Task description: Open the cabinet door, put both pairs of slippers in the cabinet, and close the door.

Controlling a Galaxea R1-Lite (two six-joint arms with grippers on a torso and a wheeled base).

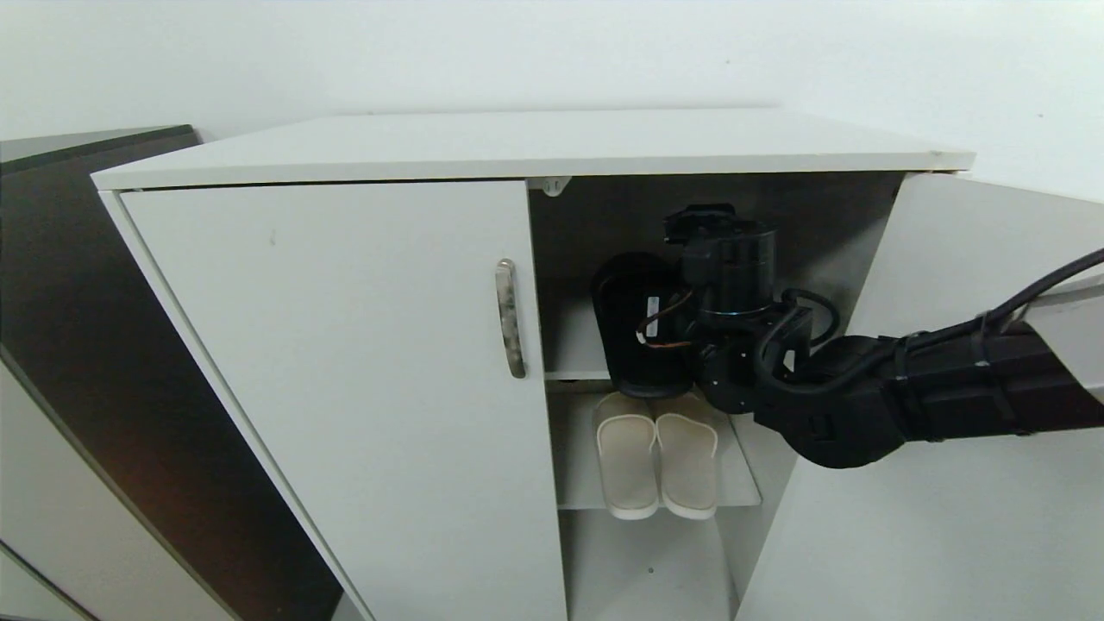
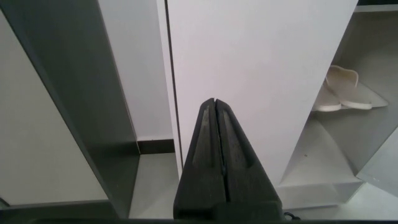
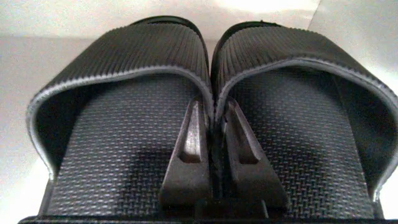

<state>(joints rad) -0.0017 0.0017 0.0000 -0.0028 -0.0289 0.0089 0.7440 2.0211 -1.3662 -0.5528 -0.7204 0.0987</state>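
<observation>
Your right gripper point(image 3: 216, 140) has its jaws narrowed to a slim gap, pinching the two touching inner side walls of the pair of black ribbed rubber slippers point(image 3: 149, 81); its dark fingers point(image 3: 191, 146) lie on the textured footbeds. In the right wrist view the closed toe bands sit at the far end from the fingers, so you hold the pair from the heel side, the two slippers pressed side by side.

In the head view the black pair point(image 1: 642, 323) is inside the white wooden cabinet point(image 1: 517, 147), in its upper compartment, with the long axis running about 12 to 6 o'clock. At 6 o'clock from it, on the shelf below, lies the pair of cream foam slippers point(image 1: 655, 457), side by side and flat, heels towards the open front.

The right door point(image 1: 949, 535) stands swung open at 3 o'clock. The left door point(image 1: 328, 362) is closed, its metal bar handle point(image 1: 511, 317) upright.

Your left gripper point(image 2: 214, 106) has its jaws pressed together with nothing between them, and it sits before that closed door.
</observation>
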